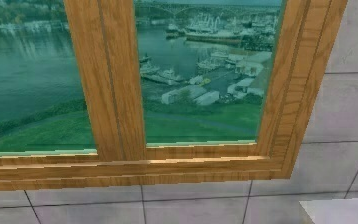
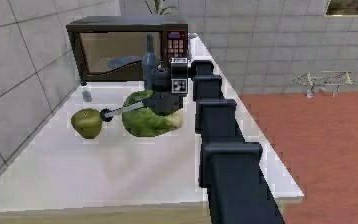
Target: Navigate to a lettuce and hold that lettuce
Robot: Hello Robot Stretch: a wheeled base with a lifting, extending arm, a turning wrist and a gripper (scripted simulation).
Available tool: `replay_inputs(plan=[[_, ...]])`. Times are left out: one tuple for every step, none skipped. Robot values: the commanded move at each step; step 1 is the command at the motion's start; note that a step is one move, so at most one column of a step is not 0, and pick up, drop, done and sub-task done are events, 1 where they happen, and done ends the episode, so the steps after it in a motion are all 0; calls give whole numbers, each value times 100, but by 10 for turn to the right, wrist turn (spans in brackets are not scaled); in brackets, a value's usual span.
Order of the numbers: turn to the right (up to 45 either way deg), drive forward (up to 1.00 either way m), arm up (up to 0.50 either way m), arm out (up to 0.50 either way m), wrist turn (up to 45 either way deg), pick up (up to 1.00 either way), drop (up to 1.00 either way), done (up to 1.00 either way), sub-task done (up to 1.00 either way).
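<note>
lettuce (image 2: pixel 155 122) lies on the white counter (image 2: pixel 107 175) in the arm side view, with the gripper (image 2: pixel 122 108) at its one o'clock side. you can't tell how the jaws stand, nor whether they hold anything. this looks like the grasp step: settle squarely on the leafy bulk, then lift straight up. keep off the green apple (image 2: pixel 86 123) at its nine o'clock and the microwave (image 2: pixel 107 50) at twelve. ahead stands a wood-framed window (image 1: pixel 107 80).

green leafy lettuce (image 2: pixel 152 122), seemingly resting on the white counter (image 2: pixel 107 172).
</note>
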Motion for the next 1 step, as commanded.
replay_inputs(plan=[[0, 0, 0, 0, 210, 0, 0, 0, 0]])
